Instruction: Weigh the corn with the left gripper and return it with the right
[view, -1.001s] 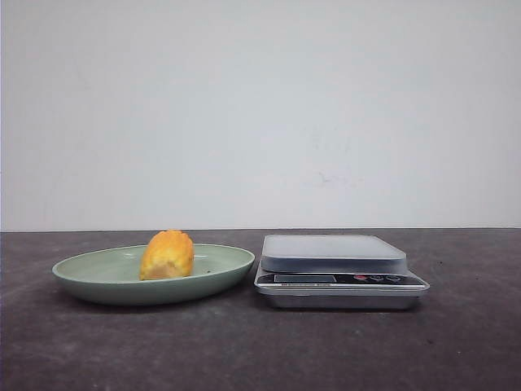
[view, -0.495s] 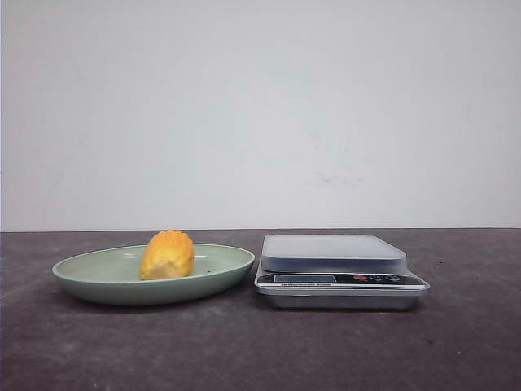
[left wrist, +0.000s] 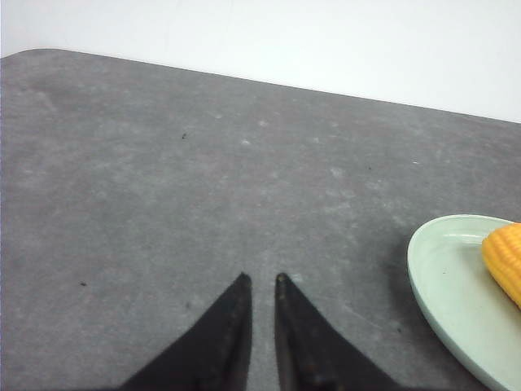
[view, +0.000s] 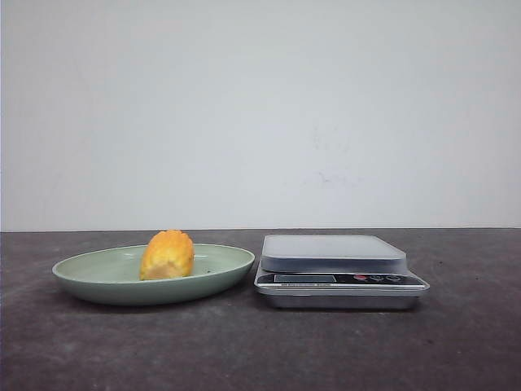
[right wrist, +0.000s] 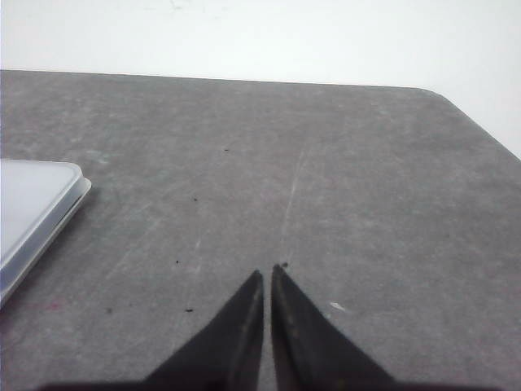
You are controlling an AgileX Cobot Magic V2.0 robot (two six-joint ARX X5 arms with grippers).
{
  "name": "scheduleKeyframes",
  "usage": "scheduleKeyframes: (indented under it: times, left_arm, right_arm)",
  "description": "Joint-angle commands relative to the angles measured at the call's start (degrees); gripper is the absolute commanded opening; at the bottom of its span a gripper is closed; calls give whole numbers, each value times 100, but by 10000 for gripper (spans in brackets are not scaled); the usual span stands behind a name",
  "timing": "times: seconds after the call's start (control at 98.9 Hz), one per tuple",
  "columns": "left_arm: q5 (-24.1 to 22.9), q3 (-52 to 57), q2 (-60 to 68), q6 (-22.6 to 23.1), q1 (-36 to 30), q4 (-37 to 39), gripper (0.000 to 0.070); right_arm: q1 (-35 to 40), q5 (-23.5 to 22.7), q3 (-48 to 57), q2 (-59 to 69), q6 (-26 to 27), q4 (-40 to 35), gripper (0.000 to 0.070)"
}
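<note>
Corn (view: 167,255): short stubby yellow-orange cob, bumpy kernel rows, paler cut end, lying on green plate (view: 98,281) toward table's left side, just beside scale (view: 338,271). Left gripper (left wrist: 260,283) fingers narrow, nearly together, holding nothing. Right gripper (right wrist: 268,272) same, over bare table (right wrist: 326,163).

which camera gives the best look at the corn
The front view: the whole corn lies on the green plate, pale cut end visible. The left wrist view catches only part of it at the frame edge; the right wrist view shows none.
</note>
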Motion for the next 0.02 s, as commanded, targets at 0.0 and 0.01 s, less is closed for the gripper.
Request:
scheduleKeyframes:
  times: [0.0,0.01]
  left_arm:
    - [13,-101,-7,92,4,-26,16]
    - [13,-101,-7,92,4,-26,15]
  right_arm:
    - [-13,-7,-20,-9,-22,74,10]
    - [-13,-7,-20,-9,-22,74,10]
